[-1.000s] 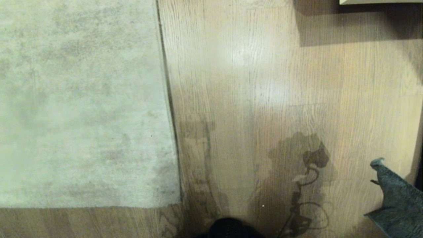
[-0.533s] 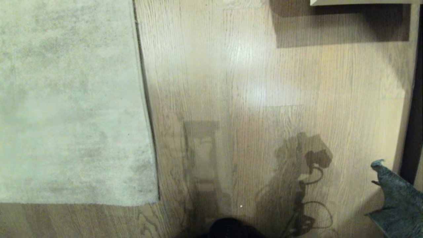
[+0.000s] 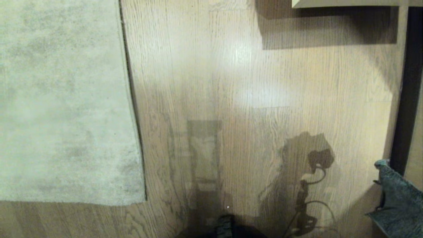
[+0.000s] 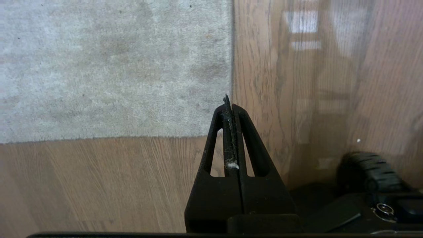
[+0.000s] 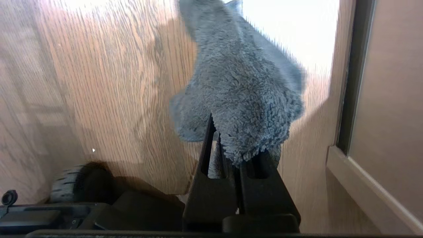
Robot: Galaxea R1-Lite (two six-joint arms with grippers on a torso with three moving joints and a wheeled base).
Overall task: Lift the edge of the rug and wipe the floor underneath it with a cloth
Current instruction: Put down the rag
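Note:
The pale grey-beige rug (image 3: 62,99) lies flat on the wood-plank floor (image 3: 248,82), and its near right corner shows at the left of the head view. In the left wrist view my left gripper (image 4: 229,102) is shut and empty, hanging above the floor just off that rug (image 4: 109,66) corner, with lint on its pads. My right gripper (image 5: 231,138) is shut on the fuzzy grey-teal cloth (image 5: 241,92), which covers its fingertips. The cloth (image 3: 398,201) shows at the lower right edge of the head view, held above the floor.
A pale furniture edge (image 3: 343,2) casts a shadow at the top right. A dark vertical gap (image 3: 404,99) and a door frame (image 5: 363,185) run along the right. My base wheels (image 4: 373,168) (image 5: 66,185) rest on the floor near the grippers.
The whole head picture has slid left, so the camera has moved; the rug edge sits further left and more of the dark gap shows at right. The cloth keeps its place in the picture.

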